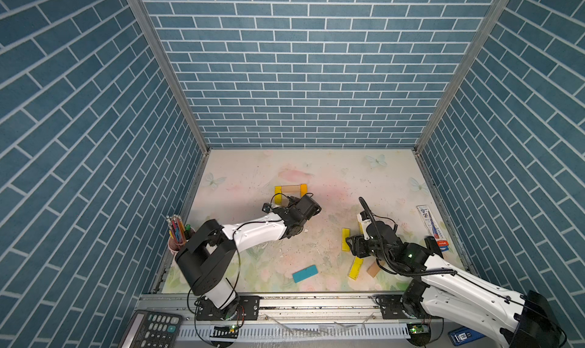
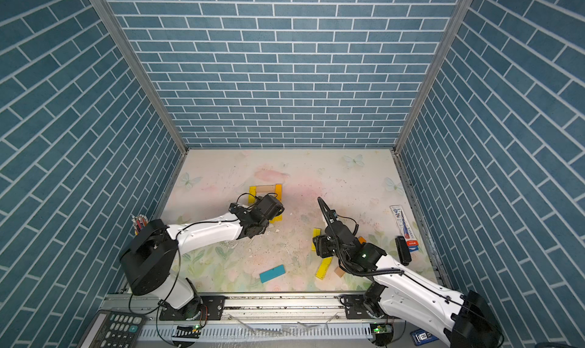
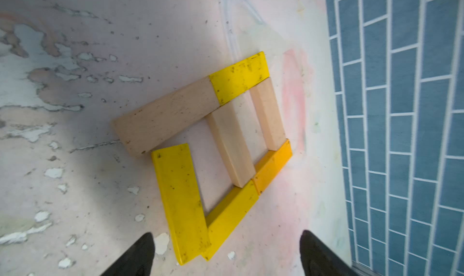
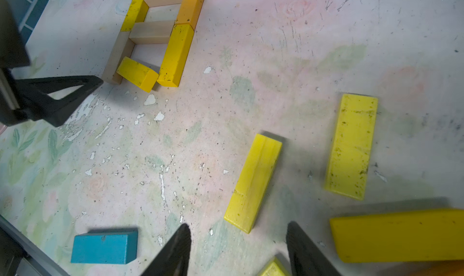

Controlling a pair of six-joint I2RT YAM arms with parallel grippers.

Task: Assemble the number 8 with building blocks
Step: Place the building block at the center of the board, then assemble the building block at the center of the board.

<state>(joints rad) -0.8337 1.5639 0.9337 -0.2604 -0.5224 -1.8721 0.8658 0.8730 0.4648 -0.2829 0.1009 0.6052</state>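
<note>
Blocks: small painted and bare wooden planks, judged light, rigid and hard-edged. They will not give under the fingers, and the paint looks smooth enough to slide on the counter at a nudge.
Part-built 8: lies mid-counter toward the back wall, with tan, yellow and orange pieces butted end to side.
Closing plank: yellow, broad face up, askew across the figure's open end. One end meets the yellow side piece; whether it touches or rides on it cannot be told.
Spare pieces: teal block near the front edge, and loose yellow planks toward the right front.
Left tool: fingers spread wide to either side of the closing plank's near end, gripping nothing.
Right tool: fingers parted over the spare pieces, nothing spanning the gap.
Where to hold: probably across the short width at mid-length, so the plank cannot pivot.
Risk: the neighbours are unfixed, so a sideways push would likely shift the whole figure.
</note>
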